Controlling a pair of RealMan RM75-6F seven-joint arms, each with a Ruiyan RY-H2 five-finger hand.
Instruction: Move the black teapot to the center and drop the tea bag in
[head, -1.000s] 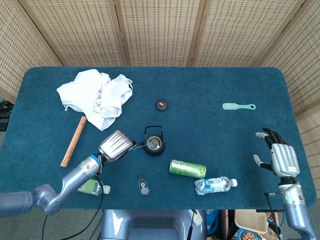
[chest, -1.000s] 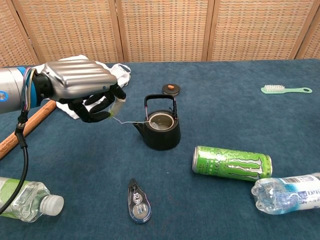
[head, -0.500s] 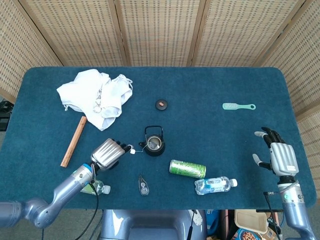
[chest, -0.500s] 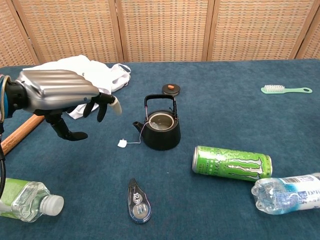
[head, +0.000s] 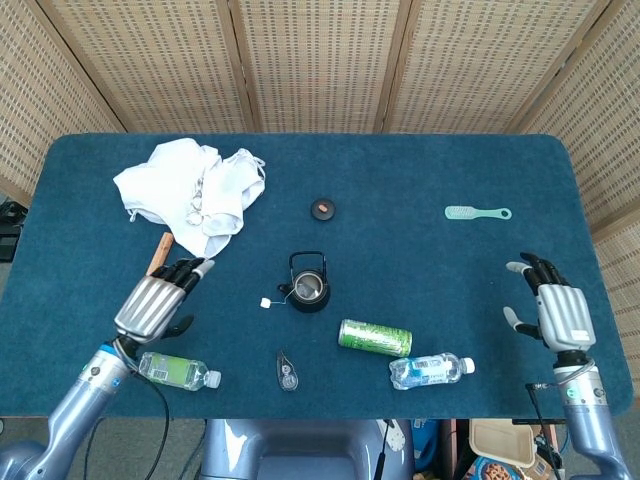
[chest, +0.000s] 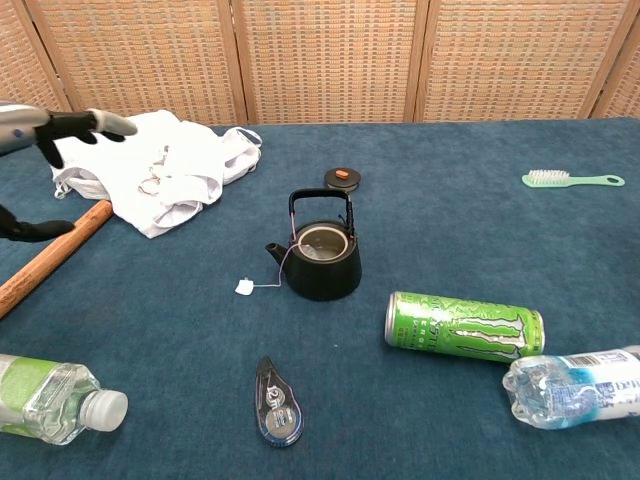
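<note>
The black teapot (chest: 320, 262) stood upright near the middle of the blue desk (head: 420, 170), lidless, its wire handle raised and its spout pointing toward the robot's left. The tea bag (chest: 308, 242) lay inside, barely visible; its white string ran over the rim on the spout side to a small paper tag (chest: 243, 287) lying on the desk just beside the pot. The round black lid (chest: 341, 178) with an orange knob lay just behind the pot. The green can (chest: 464, 327) lay on its side in front and to the right, its claw-mark logo visible but lettering unreadable. The left hand (head: 160, 298) hovered well left of the pot, fingers spread, holding nothing. The right hand (head: 553, 308) was raised near the right edge, fingers apart and empty.
</note>
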